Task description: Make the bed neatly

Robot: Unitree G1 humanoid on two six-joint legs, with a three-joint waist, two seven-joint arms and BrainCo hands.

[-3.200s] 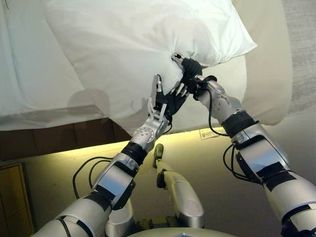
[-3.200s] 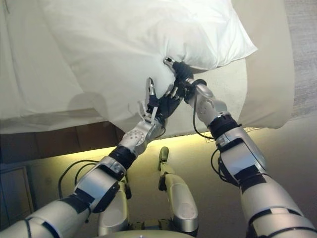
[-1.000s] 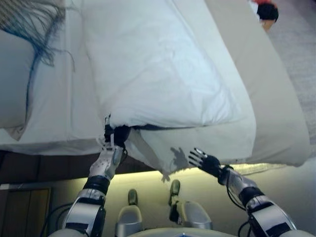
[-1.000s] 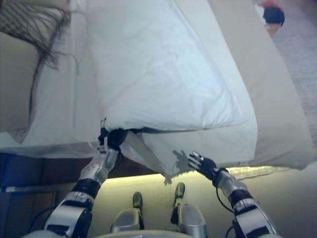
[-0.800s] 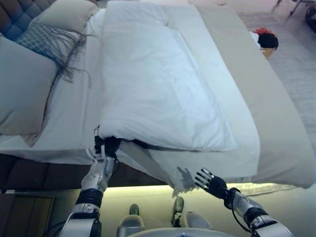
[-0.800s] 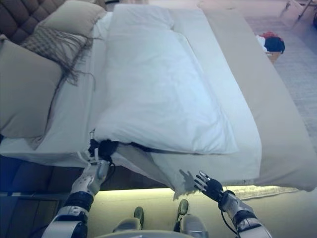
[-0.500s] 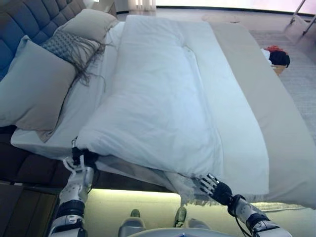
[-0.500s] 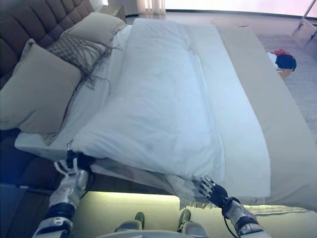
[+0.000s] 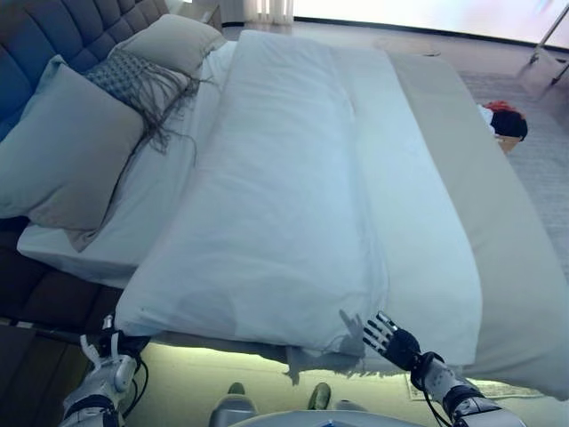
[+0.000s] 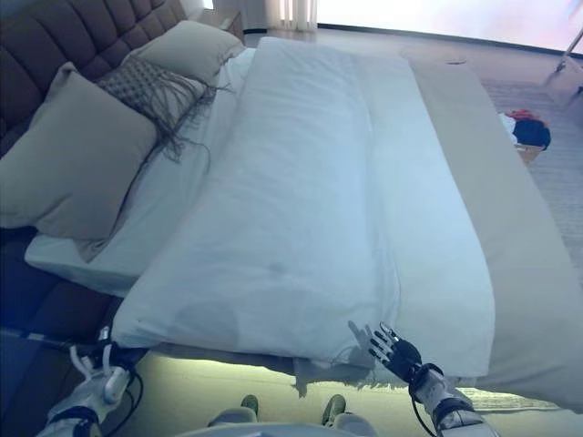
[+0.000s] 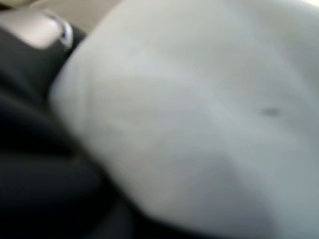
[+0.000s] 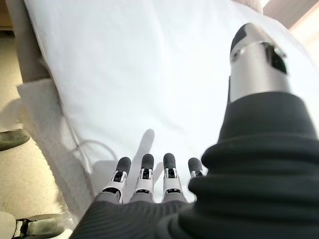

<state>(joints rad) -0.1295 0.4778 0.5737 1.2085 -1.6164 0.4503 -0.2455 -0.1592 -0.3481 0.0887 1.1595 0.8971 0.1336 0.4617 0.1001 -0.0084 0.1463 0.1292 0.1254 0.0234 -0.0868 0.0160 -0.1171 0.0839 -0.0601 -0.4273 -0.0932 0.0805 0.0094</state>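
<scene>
A white duvet (image 9: 276, 196) lies crosswise on the bed, over a white sheet (image 9: 431, 249). Its near edge hangs over the bed's near side. My left hand (image 9: 105, 366) is low at the near left, just under the duvet's near-left corner, shut on that corner. In the left wrist view the white cloth (image 11: 199, 109) lies right against the hand. My right hand (image 9: 397, 342) is open with fingers spread at the near edge of the bed, right of the duvet, holding nothing. It also shows open in the right wrist view (image 12: 149, 179).
Beige pillows (image 9: 67, 151) and a fringed grey throw (image 9: 133, 80) lie at the head end by the tufted headboard (image 9: 53, 27). A beige cover (image 9: 502, 231) runs along the bed's right side. A basket of clothes (image 9: 507, 120) stands on the carpet beyond.
My left hand has pulled the duvet's corner leftward along the bed's near edge, spreading the duvet. My right hand has let go and stays open. The camera has lifted and shows more of the bed.
</scene>
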